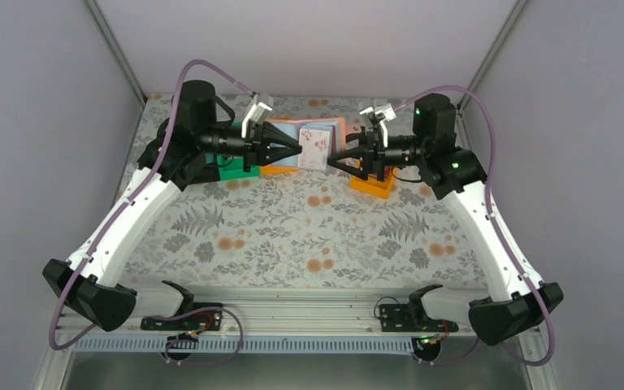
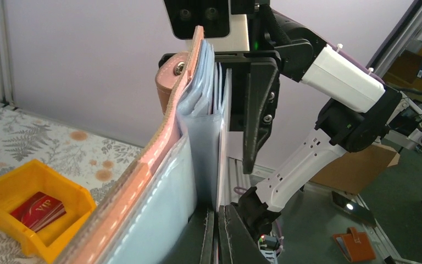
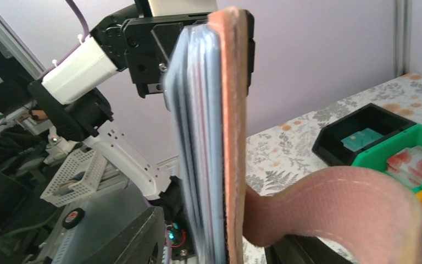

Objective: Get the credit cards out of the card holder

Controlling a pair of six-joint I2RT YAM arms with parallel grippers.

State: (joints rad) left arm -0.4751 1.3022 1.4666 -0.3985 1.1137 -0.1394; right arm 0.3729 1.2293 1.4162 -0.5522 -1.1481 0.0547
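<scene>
Left pincer point(image 1: 299, 152) tight on card holder point(image 1: 317, 136); right pincer point(image 1: 332, 156) half-hidden, perhaps loose.

Plain lilac-grey walls point(image 1: 309, 49) enclose a table point(image 1: 292, 236) covered with a leafy floral cloth, evenly lit.
</scene>
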